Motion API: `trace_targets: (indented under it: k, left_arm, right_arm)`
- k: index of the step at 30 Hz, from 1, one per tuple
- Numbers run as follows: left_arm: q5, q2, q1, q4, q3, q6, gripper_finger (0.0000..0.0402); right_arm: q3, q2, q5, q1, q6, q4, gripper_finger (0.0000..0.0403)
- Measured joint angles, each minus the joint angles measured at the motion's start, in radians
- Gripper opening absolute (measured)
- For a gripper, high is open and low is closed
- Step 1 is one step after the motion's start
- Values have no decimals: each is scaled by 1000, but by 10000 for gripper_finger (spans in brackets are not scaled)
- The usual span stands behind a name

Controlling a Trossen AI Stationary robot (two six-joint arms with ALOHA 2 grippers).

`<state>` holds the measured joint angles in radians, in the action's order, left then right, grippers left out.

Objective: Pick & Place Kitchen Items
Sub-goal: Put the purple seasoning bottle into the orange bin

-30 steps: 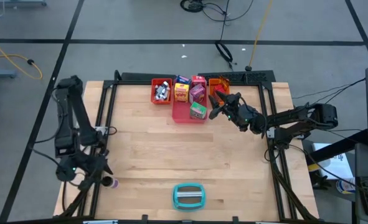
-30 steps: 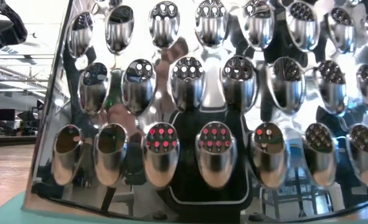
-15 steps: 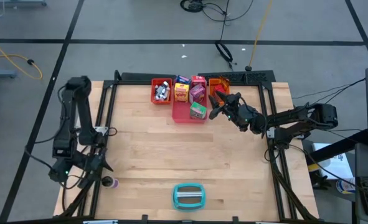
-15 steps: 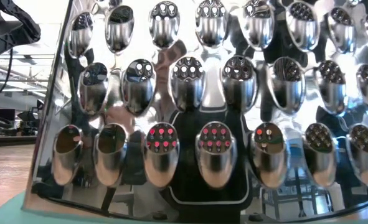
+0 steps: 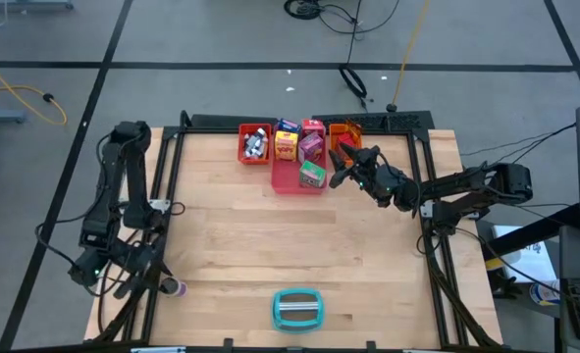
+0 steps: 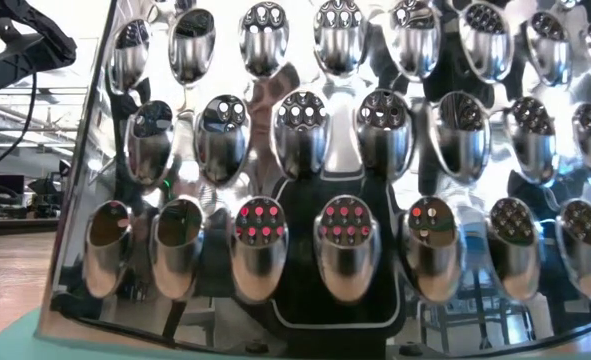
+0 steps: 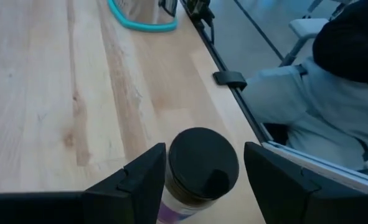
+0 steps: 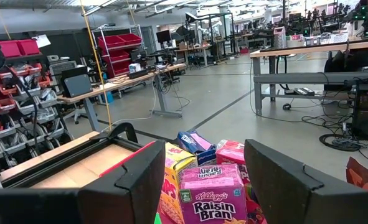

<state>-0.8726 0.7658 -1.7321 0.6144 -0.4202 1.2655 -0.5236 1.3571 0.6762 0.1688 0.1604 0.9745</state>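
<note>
A small bottle (image 7: 202,167) with a dark cap and purple label rests on the wood near the table's near-left corner (image 5: 175,288). My left gripper (image 7: 203,186) is open, its fingers standing on either side of the bottle; whether they touch it cannot be told. Several boxes (image 5: 304,147) sit in the pink tray (image 5: 291,183) at the far edge, among them a Raisin Bran box (image 8: 212,199). Small items lie in the red tray (image 5: 254,144). My right gripper (image 5: 341,169) is open, just right of the pink tray, touching nothing.
The teal-and-grey oblong object (image 5: 297,308) lies at the near edge; its studded metal face (image 6: 315,180) fills the low view. An orange tray (image 5: 344,128) sits behind my right gripper. A seated person (image 7: 320,93) is just past the table's edge rail (image 7: 233,78).
My left arm has swung its wrist toward the table's left edge, while its fingers stay by the bottle. The bottle has stayed where it was. The right arm has kept still.
</note>
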Motion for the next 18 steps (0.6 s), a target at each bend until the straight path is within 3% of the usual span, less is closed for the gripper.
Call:
trace_targets:
  k: [18]
  left_arm:
    - [0, 138, -5, -7, 1, 139, 216]
  right_arm:
    - [0, 0, 0, 0, 0, 0, 210]
